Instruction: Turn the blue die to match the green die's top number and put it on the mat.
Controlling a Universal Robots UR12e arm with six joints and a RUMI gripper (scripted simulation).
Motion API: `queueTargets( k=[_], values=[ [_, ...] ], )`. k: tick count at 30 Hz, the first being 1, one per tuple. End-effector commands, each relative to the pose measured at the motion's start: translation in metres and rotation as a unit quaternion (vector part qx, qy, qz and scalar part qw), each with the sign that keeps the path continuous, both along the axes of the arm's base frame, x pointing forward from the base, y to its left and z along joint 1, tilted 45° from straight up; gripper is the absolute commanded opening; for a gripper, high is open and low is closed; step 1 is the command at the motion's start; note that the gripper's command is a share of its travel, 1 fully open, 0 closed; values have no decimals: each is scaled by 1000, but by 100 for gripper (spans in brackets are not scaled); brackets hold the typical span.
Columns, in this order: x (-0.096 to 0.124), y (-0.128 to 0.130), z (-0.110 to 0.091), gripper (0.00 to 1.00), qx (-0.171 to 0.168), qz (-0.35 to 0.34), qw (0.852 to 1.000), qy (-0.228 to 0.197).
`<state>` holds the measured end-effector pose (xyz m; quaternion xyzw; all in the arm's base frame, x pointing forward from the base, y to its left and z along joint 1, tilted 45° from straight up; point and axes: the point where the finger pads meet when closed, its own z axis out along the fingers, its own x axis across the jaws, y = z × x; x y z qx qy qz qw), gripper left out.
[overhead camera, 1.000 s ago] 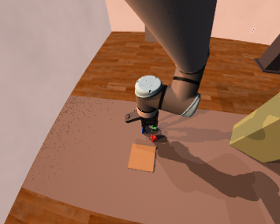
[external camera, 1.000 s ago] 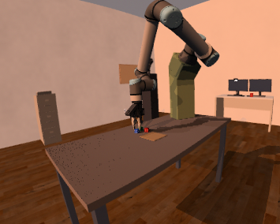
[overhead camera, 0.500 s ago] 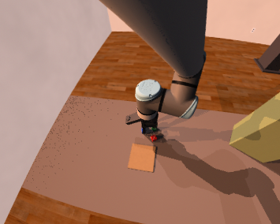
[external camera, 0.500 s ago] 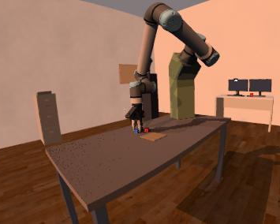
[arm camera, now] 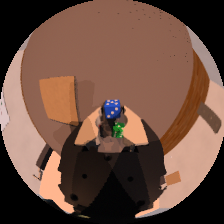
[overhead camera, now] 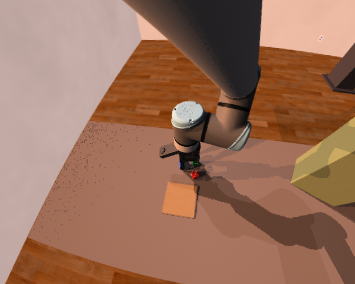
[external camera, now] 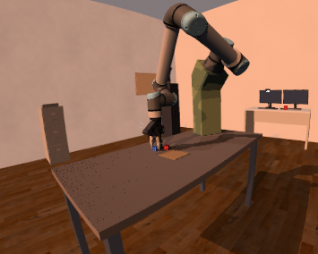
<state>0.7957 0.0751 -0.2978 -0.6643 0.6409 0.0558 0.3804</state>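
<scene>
The blue die (external camera: 155,148) (arm camera: 112,108) is seen at the claw's (overhead camera: 184,164) (external camera: 155,146) (arm camera: 112,113) partly closed tips, near the wrist view's centre; whether it is gripped cannot be told. The fingers are pointed down, presumably so that it can be turned without the green die (overhead camera: 195,163) (arm camera: 118,130) being disturbed. The mat (overhead camera: 180,200) (external camera: 174,155) (arm camera: 60,100), left in that view, is not yet reached.

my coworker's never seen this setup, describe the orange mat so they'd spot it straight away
On the long brown table, look near the little dice. The mat is the flat orange square beside them. Unlike the small cube-shaped dice, it is thin and much wider.
</scene>
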Motion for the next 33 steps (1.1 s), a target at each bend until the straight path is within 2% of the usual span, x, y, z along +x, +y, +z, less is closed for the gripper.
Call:
queueTargets(
  k=[1,19,20,33],
  values=[
    [0,-1,0,28,0,0,1000,0],
    [0,-1,0,28,0,0,1000,0],
    [0,-1,0,10,0,0,1000,0],
    [0,-1,0,10,0,0,1000,0]
  ],
)
